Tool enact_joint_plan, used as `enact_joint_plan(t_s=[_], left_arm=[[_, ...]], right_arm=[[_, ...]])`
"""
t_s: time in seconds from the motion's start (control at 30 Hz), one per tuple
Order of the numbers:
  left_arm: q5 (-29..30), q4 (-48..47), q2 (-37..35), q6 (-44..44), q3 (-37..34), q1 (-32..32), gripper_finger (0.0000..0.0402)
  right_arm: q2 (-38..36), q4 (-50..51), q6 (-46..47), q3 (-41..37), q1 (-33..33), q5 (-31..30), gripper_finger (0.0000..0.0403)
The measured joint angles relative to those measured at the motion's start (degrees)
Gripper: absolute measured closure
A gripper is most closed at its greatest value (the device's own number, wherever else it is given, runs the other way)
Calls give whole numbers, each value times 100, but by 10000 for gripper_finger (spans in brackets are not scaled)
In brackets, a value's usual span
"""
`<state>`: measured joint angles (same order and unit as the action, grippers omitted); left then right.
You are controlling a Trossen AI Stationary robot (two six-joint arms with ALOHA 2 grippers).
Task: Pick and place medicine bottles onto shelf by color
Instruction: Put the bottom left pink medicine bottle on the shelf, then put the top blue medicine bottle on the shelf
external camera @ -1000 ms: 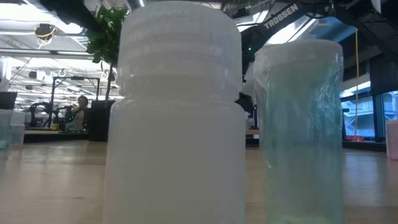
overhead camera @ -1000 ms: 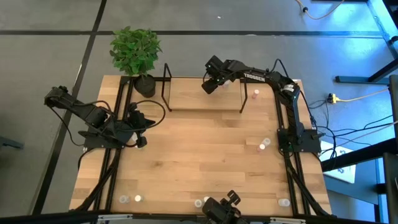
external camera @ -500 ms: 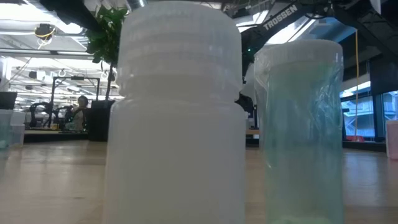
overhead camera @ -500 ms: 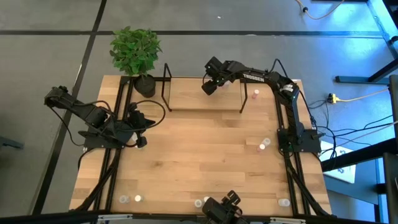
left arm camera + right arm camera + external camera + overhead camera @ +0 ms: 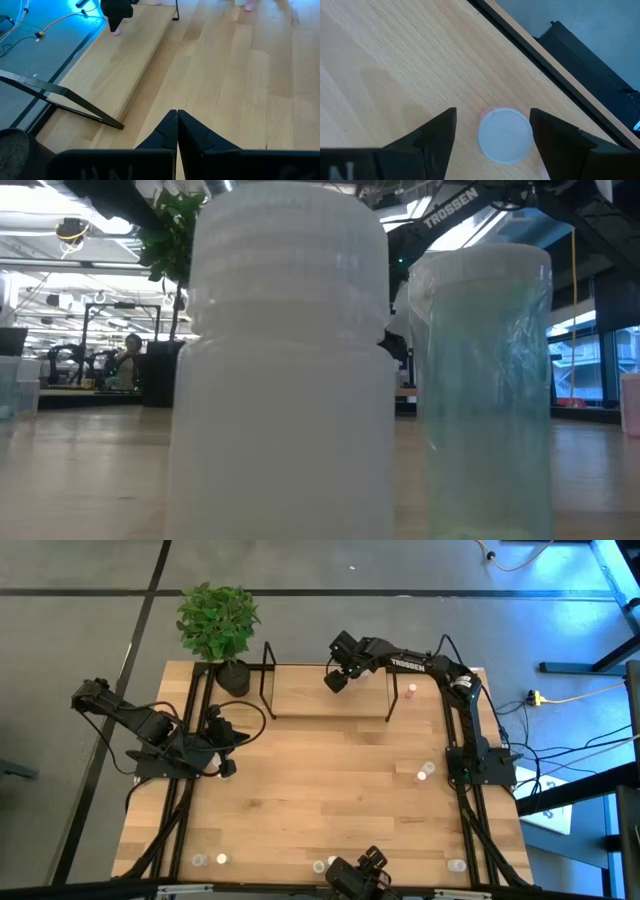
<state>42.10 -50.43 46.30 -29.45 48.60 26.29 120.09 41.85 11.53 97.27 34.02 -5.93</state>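
Pink-tinted bottle (image 5: 503,135) stood on the shelf (image 5: 310,692) between my right pincer's (image 5: 492,131) parted, unclamped jaws; left pincer (image 5: 177,131) shut empty; several bottles (image 5: 424,773) remained on the worktop (image 5: 320,800).

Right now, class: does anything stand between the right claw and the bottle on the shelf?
Nothing visible does. The right claw is open, its fingers either side of the pink bottle, which stands on the shelf.
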Motion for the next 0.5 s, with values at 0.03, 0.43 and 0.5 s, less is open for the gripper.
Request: enact_joint_plan(t_s=[0.03, 0.43, 0.5], left_arm=[[-2, 0, 0, 0, 0, 1, 401], [-1, -1, 2, -4, 0, 0, 401], [-1, -1, 2, -4, 0, 0, 401]], right_arm=[[0, 0, -3, 0, 0, 0, 148], [-11, 165, 15, 227, 4, -3, 148], [-11, 254, 11, 359, 4, -3, 148]])
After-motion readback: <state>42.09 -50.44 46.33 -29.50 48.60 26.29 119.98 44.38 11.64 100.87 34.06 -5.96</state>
